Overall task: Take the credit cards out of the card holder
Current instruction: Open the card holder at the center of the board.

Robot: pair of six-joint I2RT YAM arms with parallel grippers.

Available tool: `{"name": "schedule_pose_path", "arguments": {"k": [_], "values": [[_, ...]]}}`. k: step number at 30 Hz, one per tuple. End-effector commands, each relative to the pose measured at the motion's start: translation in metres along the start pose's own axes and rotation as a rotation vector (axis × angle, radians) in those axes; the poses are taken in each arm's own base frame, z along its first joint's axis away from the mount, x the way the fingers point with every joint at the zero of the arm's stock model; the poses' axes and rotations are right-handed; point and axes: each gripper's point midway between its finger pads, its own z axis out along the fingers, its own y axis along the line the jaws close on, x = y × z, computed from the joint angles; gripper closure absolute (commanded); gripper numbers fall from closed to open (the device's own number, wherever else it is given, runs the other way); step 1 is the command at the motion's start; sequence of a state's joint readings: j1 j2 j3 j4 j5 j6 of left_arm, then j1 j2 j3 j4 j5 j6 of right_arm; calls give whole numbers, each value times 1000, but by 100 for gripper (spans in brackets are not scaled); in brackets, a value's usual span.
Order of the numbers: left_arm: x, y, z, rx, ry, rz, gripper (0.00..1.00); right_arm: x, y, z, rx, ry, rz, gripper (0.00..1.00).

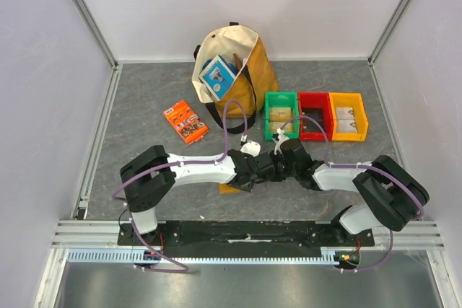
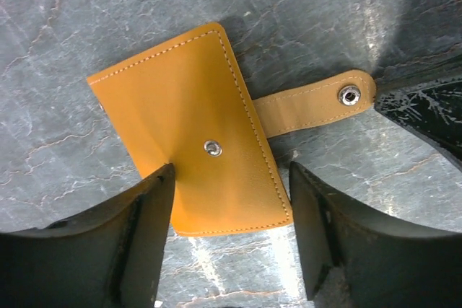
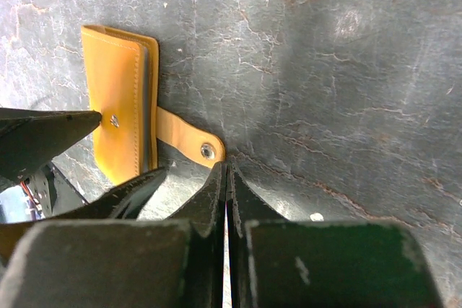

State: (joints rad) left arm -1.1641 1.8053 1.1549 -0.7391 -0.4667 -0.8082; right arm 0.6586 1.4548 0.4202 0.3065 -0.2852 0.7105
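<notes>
The card holder (image 2: 188,120) is an orange-tan wallet lying folded shut on the grey table, its tab (image 2: 310,106) unsnapped and stretched flat to the right. My left gripper (image 2: 231,178) is open, its fingers (image 2: 144,221) straddling the holder's near end, the left one touching its edge. My right gripper (image 3: 226,167) is shut and empty, its tips against the end of the tab (image 3: 189,142) beside the holder (image 3: 112,99). No credit cards show. In the top view both grippers (image 1: 268,167) (image 1: 285,156) meet mid-table, and only a tan corner (image 1: 229,189) shows under the left arm.
A tan tote bag (image 1: 238,70) holding a blue-and-white box (image 1: 216,77) stands at the back. An orange printed packet (image 1: 185,121) lies to the left. Green (image 1: 281,113), red (image 1: 315,115) and yellow-orange (image 1: 348,115) bins stand in a row at the right.
</notes>
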Motion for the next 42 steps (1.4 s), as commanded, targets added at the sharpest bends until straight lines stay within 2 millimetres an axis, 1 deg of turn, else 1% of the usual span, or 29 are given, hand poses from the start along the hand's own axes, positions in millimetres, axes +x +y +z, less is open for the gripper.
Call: {"name": "schedule_pose_path", "arguments": {"k": [1, 6, 8, 10, 13, 15, 16, 18, 19, 20, 22, 26, 27, 30, 33, 36, 39, 41, 42], "values": [[-18, 18, -21, -33, -87, -47, 35, 7, -8, -1, 24, 19, -9, 100], [-24, 24, -41, 16, -128, -110, 48, 9, -12, 1, 38, 35, -12, 100], [-26, 29, -45, 20, -142, -131, 53, 10, -13, 1, 46, 42, -13, 100], [-25, 34, -47, 16, -153, -140, 58, 10, -13, 1, 48, 47, -20, 100], [-24, 36, -47, 22, -154, -151, 67, 9, -10, -1, 40, 55, -40, 100], [-23, 36, -45, 23, -153, -154, 67, 6, -7, -3, 33, 49, -58, 100], [-22, 35, -44, 24, -148, -155, 64, 3, -3, -4, 23, 44, -62, 98], [-22, 31, -44, 43, -142, -153, 51, -4, 8, -8, -3, 21, -84, 82], [-22, 30, -44, 50, -143, -156, 48, -8, 13, -11, -19, 13, -96, 73], [-23, 30, -46, 54, -148, -161, 46, -10, 18, -12, -26, 7, -103, 63], [-24, 33, -46, 47, -157, -167, 44, -17, 30, -14, -56, -8, -121, 48], [-23, 40, -46, 51, -155, -195, 42, -27, 54, -13, -105, -28, -143, 25], [-22, 43, -46, 53, -156, -206, 41, -28, 59, -10, -108, -26, -149, 20], [-18, 51, -46, 63, -151, -237, 41, -27, 69, 0, -112, -16, -165, 12], [-16, 59, -45, 85, -147, -273, 40, -26, 71, 10, -88, -8, -148, 12], [-16, 63, -45, 94, -151, -295, 40, -22, 58, 20, -23, 3, -122, 18], [-17, 61, -47, 107, -149, -290, 37, -15, 46, 25, 8, 21, -113, 33], [-18, 57, -47, 120, -147, -284, 35, -10, 43, 26, 2, 26, -107, 47], [-19, 54, -46, 126, -145, -280, 34, -9, 43, 26, -6, 23, -102, 57]]}}
